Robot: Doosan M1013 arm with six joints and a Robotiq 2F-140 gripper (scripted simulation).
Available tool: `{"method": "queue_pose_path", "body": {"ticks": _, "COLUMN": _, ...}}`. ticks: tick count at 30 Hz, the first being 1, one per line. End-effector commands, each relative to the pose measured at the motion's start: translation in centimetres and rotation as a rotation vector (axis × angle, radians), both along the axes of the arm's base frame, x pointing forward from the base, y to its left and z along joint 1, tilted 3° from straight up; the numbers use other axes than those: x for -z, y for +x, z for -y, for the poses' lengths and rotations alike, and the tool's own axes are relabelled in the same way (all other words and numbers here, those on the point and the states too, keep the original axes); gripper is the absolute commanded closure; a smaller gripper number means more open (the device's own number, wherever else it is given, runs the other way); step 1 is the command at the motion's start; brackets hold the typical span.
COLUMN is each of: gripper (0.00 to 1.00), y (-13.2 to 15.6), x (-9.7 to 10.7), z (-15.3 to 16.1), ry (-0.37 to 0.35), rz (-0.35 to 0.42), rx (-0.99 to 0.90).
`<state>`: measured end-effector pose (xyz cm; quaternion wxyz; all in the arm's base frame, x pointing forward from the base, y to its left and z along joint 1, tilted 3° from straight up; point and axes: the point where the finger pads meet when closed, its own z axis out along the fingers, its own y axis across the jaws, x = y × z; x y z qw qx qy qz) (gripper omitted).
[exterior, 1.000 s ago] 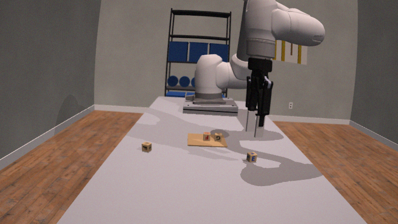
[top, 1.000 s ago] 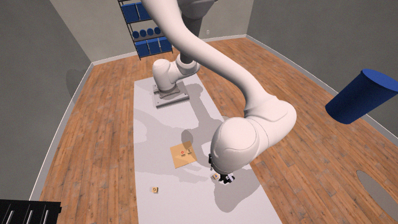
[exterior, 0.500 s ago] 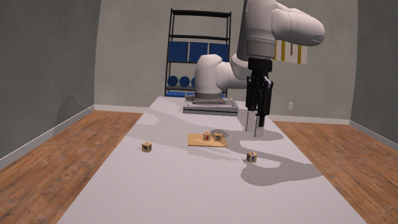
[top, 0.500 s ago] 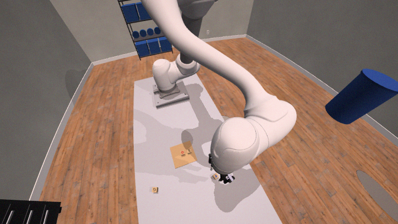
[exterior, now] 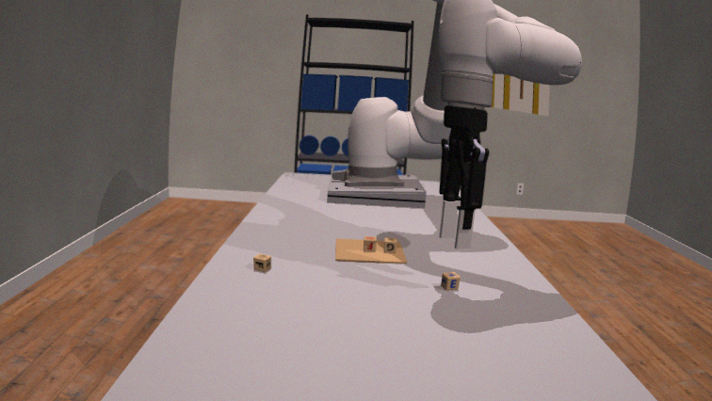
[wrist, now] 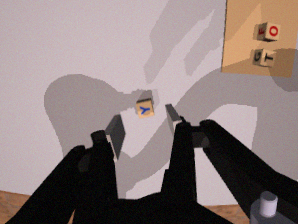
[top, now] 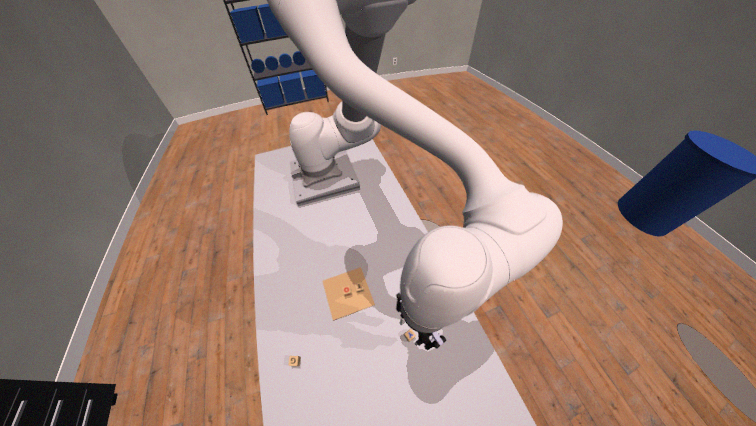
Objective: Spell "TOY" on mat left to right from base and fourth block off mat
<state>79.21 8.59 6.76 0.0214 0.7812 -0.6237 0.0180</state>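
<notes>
The pincer (top: 419, 332) (exterior: 453, 240) (wrist: 144, 119) is held partly open above the worktop (top: 296, 317) (exterior: 348, 338) (wrist: 75, 50), pointed downward, with nothing gripped between its 2 fingers. All 4 blocks are seen apart from it.

The wooden mat (top: 338, 306) (exterior: 348, 252) (wrist: 245, 45) is laid flat on the worktop, and 2 blocks are set on it. The T block (top: 359, 288) (exterior: 390, 245) (wrist: 265, 58) and the O block (top: 346, 291) (exterior: 369, 244) (wrist: 270, 32) are placed near each other, with a narrow gap between them. From the robot's base, T is found on the left and O on the right. A black G is shown on a side face of the T block, and a red F on a side face of the O block.

The Y block (top: 410, 334) (exterior: 450, 280) (wrist: 145, 108) is located off the mat, on the robot's left, with its blue Y turned up and a blue E on a side face. The G block (top: 293, 360) (exterior: 262, 263) is rested on the worktop, well off the mat on the robot's right. The word is not completed, as only 2 of its 3 letters are on the mat.
</notes>
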Motion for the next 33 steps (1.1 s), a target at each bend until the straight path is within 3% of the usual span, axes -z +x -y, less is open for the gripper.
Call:
{"method": "queue_pose_path", "body": {"ticks": 1, "gripper": 0.63, "y": 0.0, "x": 0.9, "z": -0.2, "ry": 0.003, "rz": -0.003, "rx": -0.006}}
{"method": "queue_pose_path", "body": {"ticks": 33, "gripper": 0.63, "y": 0.0, "x": 4.7, "z": 0.0, "ry": 0.003, "rz": -0.003, "rx": -0.006}}
